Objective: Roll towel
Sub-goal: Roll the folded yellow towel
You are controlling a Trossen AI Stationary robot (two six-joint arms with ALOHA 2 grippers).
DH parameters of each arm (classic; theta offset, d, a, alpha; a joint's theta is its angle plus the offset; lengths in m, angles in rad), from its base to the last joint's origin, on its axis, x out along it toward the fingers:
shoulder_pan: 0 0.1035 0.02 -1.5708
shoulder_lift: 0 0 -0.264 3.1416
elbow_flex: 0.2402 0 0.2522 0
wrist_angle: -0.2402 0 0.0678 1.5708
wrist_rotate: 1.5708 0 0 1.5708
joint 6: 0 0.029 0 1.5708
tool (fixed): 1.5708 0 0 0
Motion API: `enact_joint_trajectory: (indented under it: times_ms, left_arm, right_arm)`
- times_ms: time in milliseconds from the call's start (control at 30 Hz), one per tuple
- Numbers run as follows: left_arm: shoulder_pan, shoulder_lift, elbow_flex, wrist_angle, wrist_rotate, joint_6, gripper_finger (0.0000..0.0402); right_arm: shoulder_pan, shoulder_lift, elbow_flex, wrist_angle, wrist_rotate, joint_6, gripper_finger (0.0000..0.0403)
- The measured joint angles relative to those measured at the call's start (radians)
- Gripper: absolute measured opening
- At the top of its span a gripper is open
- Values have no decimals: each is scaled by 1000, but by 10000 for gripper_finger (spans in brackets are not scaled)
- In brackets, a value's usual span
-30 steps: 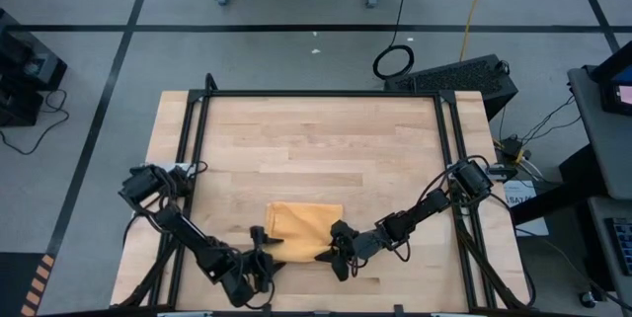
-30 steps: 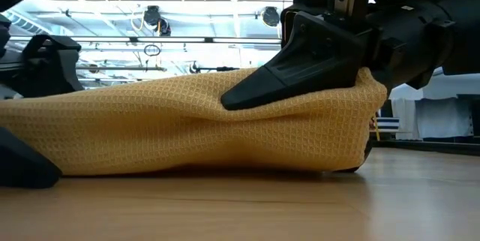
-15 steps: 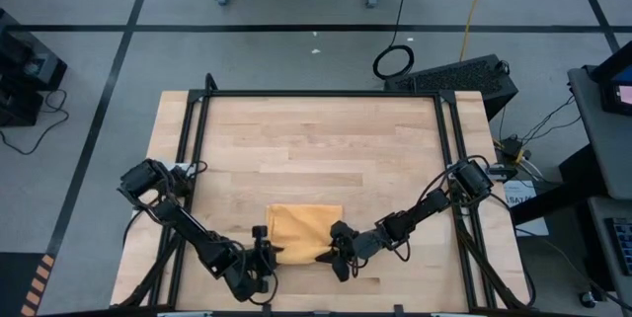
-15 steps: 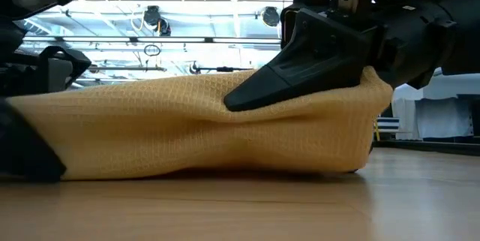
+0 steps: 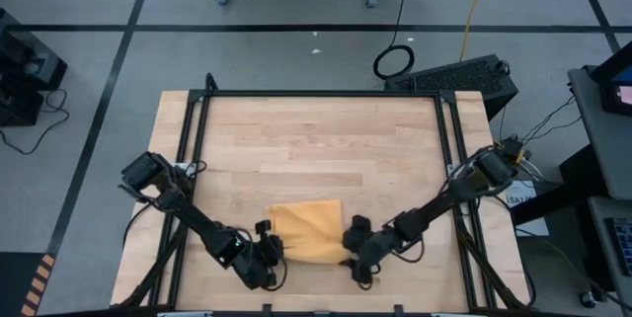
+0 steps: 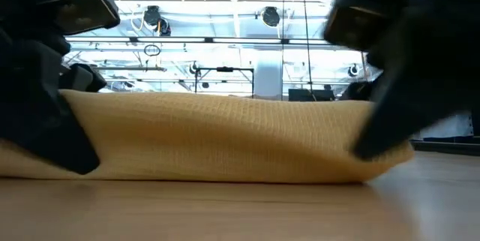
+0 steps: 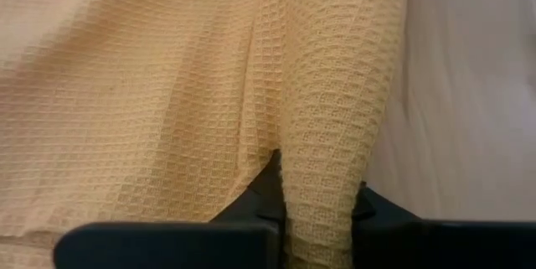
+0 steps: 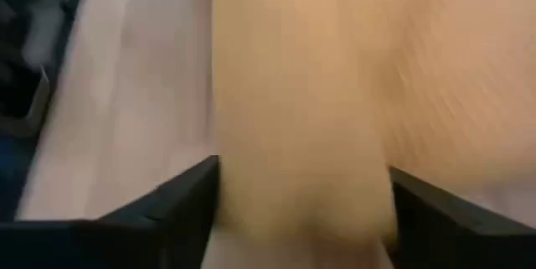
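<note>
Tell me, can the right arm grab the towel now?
Probably yes. The right gripper is open, its fingers either side of the towel edge, the cloth between them. The left gripper already pinches the other end.

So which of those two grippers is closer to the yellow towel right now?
Left. The left gripper is pinched shut on a fold at the towel's left edge. The right gripper stands open around the right edge, not clamping it.
</note>
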Motion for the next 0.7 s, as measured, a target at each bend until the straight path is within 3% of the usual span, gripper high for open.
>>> enact_joint_trajectory:
  times_ms: [167,333,533,700]
  left_arm:
    - [10,0,0,4,12,-56,27]
    - [5,2,-2,29,15,-90,27]
    - [-16,4,-3,77,29,-104,30]
    - [-36,4,-3,89,29,-111,29]
  right_arm:
    - [84,-114,1,-141,167,-115,323]
    - [199,-161,3,-97,437,-275,333]
    - [301,-18,3,97,603,-432,334]
    - [314,123,4,337,688,-568,334]
